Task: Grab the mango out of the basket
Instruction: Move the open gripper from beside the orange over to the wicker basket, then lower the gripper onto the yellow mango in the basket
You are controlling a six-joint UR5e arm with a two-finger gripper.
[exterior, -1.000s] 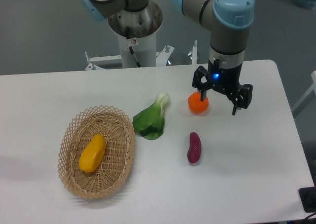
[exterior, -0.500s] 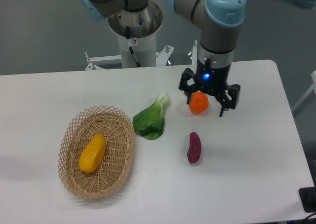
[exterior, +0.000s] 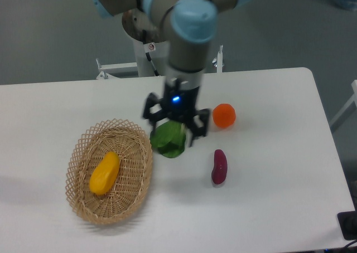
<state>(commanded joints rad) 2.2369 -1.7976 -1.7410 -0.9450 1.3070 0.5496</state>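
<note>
The mango (exterior: 105,173), a smooth yellow-orange oval fruit, lies in the tan wicker basket (exterior: 83,204) at the left of the table. My gripper (exterior: 173,129) is open and empty. It hangs above the green leafy vegetable (exterior: 167,141), to the right of the basket and well apart from the mango.
A round orange fruit (exterior: 224,115) sits right of the gripper. A purple sweet potato (exterior: 219,166) lies in front of it. The robot base (exterior: 146,38) stands at the back edge of the white table (exterior: 279,175).
The gripper has moved left, from beside the round orange fruit to above the green vegetable, nearer the basket. Its fingers stay open. Nothing on the table has moved.
</note>
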